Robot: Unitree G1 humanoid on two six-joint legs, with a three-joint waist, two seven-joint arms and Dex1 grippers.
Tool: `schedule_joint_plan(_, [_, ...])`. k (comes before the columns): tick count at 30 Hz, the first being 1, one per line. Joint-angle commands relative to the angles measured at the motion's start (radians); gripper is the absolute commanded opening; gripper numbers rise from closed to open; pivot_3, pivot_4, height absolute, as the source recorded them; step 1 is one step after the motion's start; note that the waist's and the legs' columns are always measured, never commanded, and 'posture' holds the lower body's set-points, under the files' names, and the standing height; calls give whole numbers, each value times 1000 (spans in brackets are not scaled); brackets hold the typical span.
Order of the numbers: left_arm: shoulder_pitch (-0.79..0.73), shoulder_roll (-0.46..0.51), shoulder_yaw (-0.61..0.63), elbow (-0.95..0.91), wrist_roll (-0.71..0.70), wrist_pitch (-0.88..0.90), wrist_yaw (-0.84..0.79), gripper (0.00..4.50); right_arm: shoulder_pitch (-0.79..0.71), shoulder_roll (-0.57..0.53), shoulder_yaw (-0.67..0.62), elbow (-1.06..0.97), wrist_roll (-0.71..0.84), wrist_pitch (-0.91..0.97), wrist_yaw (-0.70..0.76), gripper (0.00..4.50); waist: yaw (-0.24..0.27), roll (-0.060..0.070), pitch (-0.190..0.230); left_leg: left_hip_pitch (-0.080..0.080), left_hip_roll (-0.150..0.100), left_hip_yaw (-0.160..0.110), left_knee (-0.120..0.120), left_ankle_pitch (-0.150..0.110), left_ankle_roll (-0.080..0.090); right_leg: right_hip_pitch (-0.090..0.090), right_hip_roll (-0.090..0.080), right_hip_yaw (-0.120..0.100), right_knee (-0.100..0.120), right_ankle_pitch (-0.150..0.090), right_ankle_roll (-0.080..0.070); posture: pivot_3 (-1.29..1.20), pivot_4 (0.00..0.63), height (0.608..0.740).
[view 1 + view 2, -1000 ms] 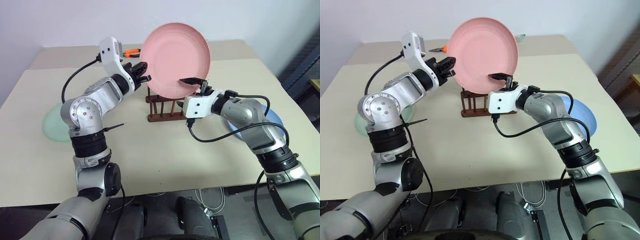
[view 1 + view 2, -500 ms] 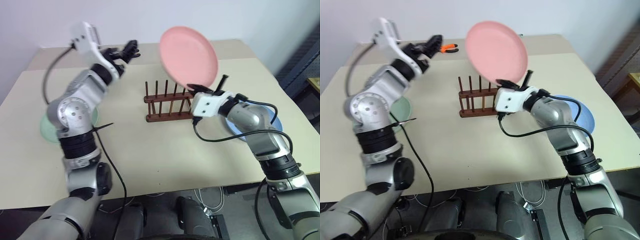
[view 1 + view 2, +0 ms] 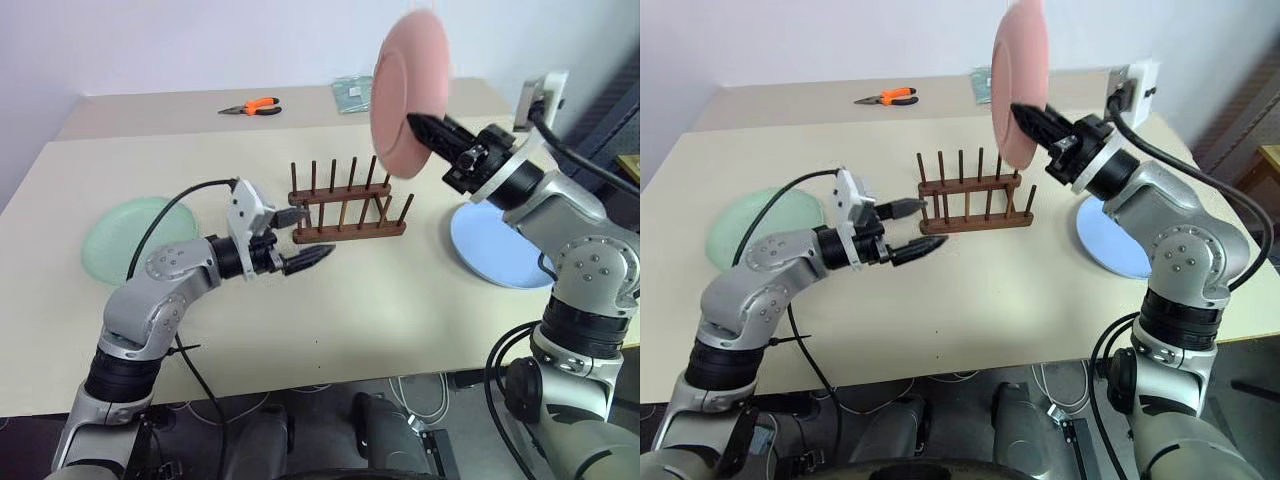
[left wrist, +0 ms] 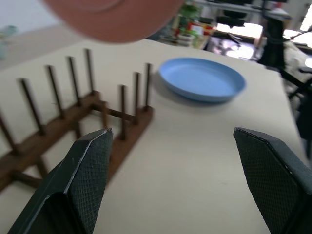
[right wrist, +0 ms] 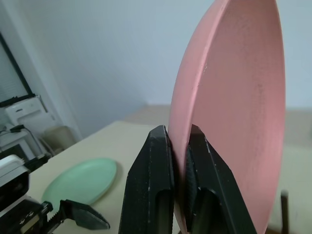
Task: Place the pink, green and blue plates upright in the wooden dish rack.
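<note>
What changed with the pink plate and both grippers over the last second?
The left gripper let go of the pink plate, opened and dropped low beside the wooden dish rack. The right gripper clamped the rim, turning the plate edge-on. Green plate and blue plate stayed flat.

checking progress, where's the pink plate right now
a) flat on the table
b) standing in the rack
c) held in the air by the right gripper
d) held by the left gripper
c: the right gripper pinches the pink plate's rim, above the rack.
</note>
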Motion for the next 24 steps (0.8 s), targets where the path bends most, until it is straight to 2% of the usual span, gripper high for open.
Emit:
schedule_joint_plan(1, [-1,8,4,-50,-22,5,-13,4055,-28,-2,-50,21,52,14,-58,0,1,0,0,0,0,0,0,0,0,0,0,0,0,0,0,0,150,740])
schedule_joint_plan(11, [15,18,-4,-68,-30,35,-34,4055,-23,-28,-9,185,-20,-29,-33,0,-1,0,0,0,0,0,0,0,0,0,0,0,0,0,0,0,150,740])
schedule_joint_plan(14, [21,19,-2,-68,-34,50,-31,4095,-34,-37,17,212,-78,-89,-14,1117,0,0,0,0,0,0,0,0,0,0,0,0,0,0,0,0,150,740])
schedule_joint_plan(16, [15,-1,25,-44,-42,68,4,4500,-39,-63,56,197,-177,-196,3,2096,0,0,0,0,0,1,0,0,0,0,0,0,0,0,1,0,150,740])
schedule_joint_plan(18, [14,-15,66,-26,-52,71,32,4500,-45,-101,91,184,-292,-323,16,3064,1,0,0,0,0,0,1,0,0,0,0,0,0,0,1,0,150,740])
schedule_joint_plan(21, [17,-28,138,5,-35,56,109,4500,-61,-157,118,194,-410,-454,25,3064,-1,0,0,0,0,1,0,0,0,0,0,0,0,1,3,0,150,740])
schedule_joint_plan(24, [2,-53,242,93,66,14,307,4500,-76,-217,131,169,-476,-559,80,3064,-2,0,0,1,0,1,0,0,0,0,0,0,0,2,4,0,150,740])
